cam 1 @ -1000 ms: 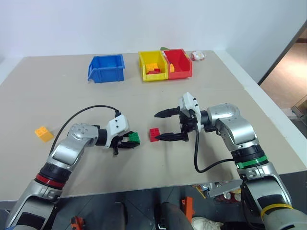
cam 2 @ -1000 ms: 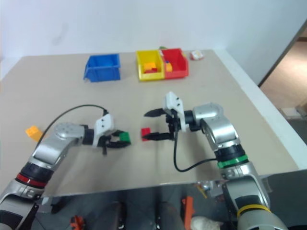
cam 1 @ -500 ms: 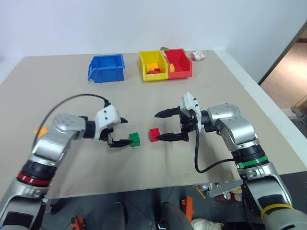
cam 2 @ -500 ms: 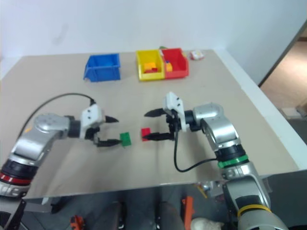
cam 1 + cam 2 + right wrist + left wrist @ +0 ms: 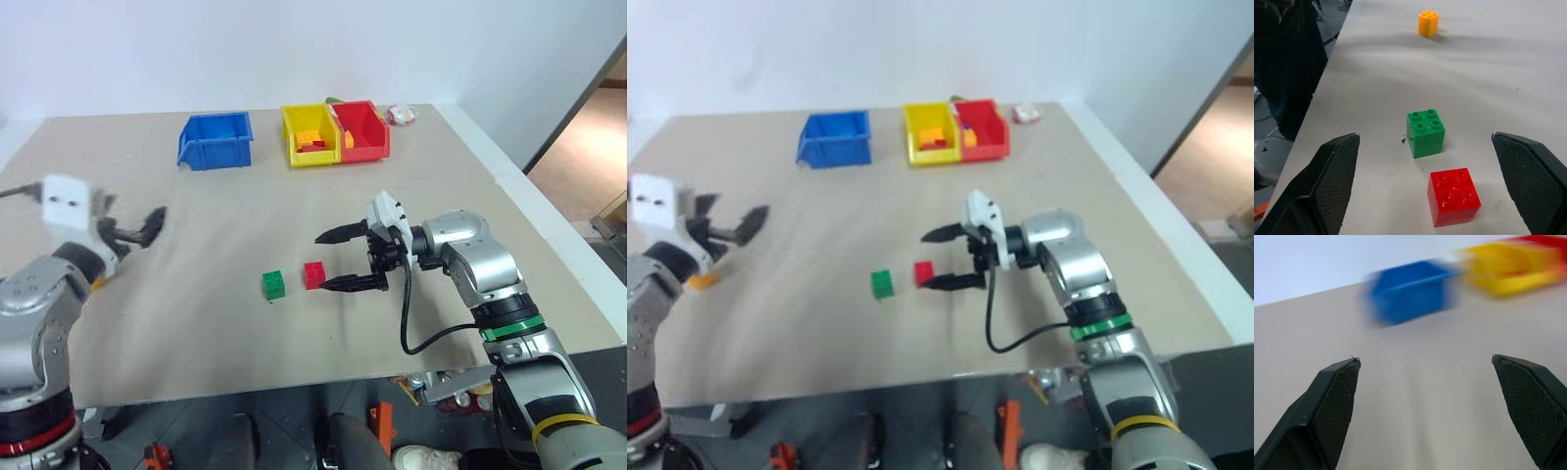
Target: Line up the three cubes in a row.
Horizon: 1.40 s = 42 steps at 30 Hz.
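A green cube (image 5: 274, 284) and a red cube (image 5: 314, 274) sit side by side on the table, a small gap between them. My right gripper (image 5: 321, 260) stands open just right of the red cube, its fingers pointing towards it, touching nothing. The orange-yellow cube (image 5: 1428, 23) lies far off to the left, partly hidden behind my left arm (image 5: 703, 281). Raised above that side of the table, my left gripper (image 5: 132, 227) is open and empty, pointing towards the bins.
A blue bin (image 5: 216, 152), a yellow bin (image 5: 313, 157) and a red bin (image 5: 367, 150) stand at the table's far side, the last two holding loose bricks. A small white and red object (image 5: 404, 115) lies beside them. The table's edge runs close on the right.
My left gripper opened, let go of the green cube beside the red one, then swung left and up. The right arm has not moved.
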Available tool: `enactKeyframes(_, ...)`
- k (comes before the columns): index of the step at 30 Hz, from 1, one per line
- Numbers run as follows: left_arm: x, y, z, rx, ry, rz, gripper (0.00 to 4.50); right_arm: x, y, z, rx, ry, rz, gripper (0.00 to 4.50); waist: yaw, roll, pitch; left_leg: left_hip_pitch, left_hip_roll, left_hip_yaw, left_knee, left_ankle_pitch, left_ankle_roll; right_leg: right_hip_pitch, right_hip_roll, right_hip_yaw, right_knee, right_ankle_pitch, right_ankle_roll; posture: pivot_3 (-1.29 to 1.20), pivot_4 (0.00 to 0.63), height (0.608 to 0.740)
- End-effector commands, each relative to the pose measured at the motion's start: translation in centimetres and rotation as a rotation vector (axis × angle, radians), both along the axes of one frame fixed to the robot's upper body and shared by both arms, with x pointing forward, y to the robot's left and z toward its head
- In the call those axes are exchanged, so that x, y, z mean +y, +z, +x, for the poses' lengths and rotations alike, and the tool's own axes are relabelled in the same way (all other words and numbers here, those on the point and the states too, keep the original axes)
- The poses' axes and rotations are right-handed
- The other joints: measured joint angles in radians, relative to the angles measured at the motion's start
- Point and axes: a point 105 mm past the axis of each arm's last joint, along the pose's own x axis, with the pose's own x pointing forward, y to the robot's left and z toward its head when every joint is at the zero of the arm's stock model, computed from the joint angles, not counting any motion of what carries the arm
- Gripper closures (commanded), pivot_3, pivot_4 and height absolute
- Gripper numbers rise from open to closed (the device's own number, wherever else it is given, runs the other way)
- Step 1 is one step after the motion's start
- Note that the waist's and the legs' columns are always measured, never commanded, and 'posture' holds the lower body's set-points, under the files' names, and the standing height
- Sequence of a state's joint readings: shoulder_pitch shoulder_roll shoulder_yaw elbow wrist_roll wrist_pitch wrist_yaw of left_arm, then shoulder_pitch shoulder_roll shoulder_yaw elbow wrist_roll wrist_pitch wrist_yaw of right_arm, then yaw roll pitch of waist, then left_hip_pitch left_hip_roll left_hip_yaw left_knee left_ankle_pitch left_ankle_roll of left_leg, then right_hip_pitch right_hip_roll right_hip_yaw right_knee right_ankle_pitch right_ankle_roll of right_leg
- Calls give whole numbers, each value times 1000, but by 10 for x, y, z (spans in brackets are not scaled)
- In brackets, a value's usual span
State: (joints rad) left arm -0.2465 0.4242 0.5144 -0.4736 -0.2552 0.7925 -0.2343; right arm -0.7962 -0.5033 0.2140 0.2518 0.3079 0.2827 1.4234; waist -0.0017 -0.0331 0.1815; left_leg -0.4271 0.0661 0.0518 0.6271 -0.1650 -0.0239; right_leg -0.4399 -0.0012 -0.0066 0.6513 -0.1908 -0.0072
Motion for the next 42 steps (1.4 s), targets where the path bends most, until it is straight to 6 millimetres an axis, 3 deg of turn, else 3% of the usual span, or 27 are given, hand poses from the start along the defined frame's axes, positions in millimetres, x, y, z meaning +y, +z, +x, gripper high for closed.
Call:
enactKeyframes(1,35,18,-21,-155,334,-3,30,8,13,0,-48,50,15,0,1,-2,0,0,0,0,1,0,0,0,0,0,0,0,0,0,150,740)
enactKeyframes(5,48,11,-33,-191,503,2,30,18,24,10,-26,27,101,0,4,-3,-1,0,0,0,1,0,0,0,0,0,0,1,-2,0,150,740)
enactKeyframes(7,53,-4,-36,-167,567,-43,30,26,34,19,-22,-19,172,0,5,-3,-1,0,0,0,2,0,0,0,0,1,0,1,-2,0,150,740)
enactKeyframes(12,46,-35,-36,-107,563,-136,30,35,46,37,-57,-106,276,0,5,-4,-2,-1,0,1,2,0,0,0,0,1,0,1,-2,0,150,740)
enactKeyframes(17,44,-54,-33,-61,552,-234,30,37,41,38,-75,-101,260,0,6,-5,-2,-2,0,0,3,0,0,0,0,0,0,2,-1,0,150,740)
enactKeyframes(42,44,-85,2,58,528,-269,30,27,36,37,-143,-116,201,0,6,-5,-2,-2,0,0,2,0,0,-1,0,0,-1,3,1,0,150,740)
